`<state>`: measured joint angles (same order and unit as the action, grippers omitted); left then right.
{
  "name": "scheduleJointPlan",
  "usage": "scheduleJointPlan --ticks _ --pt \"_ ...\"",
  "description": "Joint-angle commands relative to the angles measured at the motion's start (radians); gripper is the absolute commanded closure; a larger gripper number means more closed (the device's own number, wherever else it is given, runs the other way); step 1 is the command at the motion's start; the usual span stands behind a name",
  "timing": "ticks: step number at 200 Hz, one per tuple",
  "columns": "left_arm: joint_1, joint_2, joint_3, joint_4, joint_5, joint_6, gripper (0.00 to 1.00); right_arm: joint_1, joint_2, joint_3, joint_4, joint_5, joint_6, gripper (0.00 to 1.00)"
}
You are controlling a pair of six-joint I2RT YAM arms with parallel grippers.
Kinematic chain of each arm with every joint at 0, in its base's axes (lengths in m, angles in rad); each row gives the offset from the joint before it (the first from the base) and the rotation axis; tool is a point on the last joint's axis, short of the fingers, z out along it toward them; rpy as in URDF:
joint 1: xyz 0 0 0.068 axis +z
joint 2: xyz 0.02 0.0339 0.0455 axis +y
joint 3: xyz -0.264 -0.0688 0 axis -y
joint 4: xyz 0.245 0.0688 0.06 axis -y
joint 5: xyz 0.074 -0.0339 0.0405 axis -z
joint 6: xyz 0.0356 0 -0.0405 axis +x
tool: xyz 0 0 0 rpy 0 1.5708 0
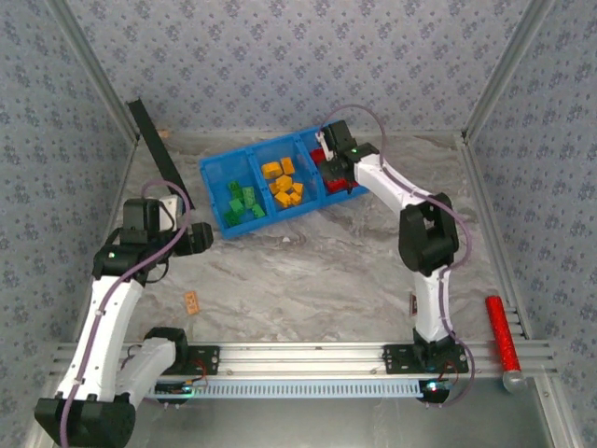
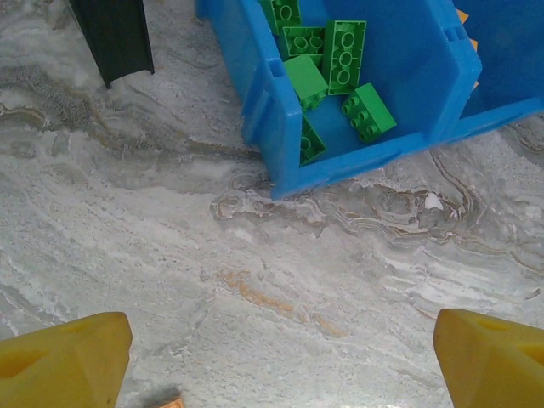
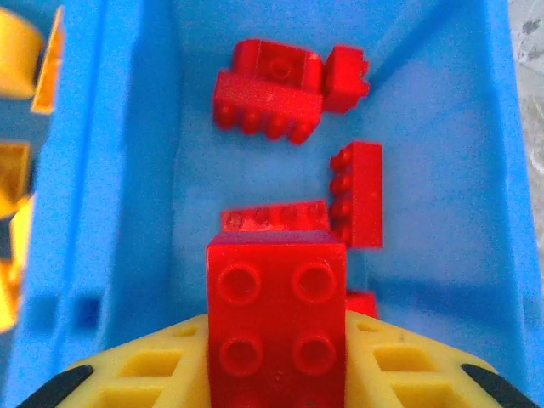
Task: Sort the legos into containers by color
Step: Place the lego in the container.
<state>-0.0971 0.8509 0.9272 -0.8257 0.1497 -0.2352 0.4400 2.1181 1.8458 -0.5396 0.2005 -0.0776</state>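
The marbled desk [image 1: 326,271] carries the blue bin [image 1: 213,168] at 12 o'clock, its three containers holding green legos [image 1: 244,203], orange-yellow legos [image 1: 284,185] and red legos [image 3: 272,89] from 9 towards 3 o'clock. The left jaws stand wide over bare desk, the green legos at 1 o'clock from them. The right jaws, narrow, grip a red brick [image 3: 276,327] above the red compartment, loose reds at 12 o'clock. Its near end is cut off; from above the arm hides most reds
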Motion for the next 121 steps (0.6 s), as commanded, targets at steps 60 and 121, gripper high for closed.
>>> scheduleJointPlan --ticks 60,121 --pt "0.008 -0.019 0.130 -0.049 0.021 0.010 0.03 -0.038 0.286 0.283 -0.015 0.049 -0.050 0.64" --pt "0.007 -0.021 0.083 0.004 -0.001 0.019 0.01 -0.042 0.256 0.217 0.068 0.017 -0.027 0.56"
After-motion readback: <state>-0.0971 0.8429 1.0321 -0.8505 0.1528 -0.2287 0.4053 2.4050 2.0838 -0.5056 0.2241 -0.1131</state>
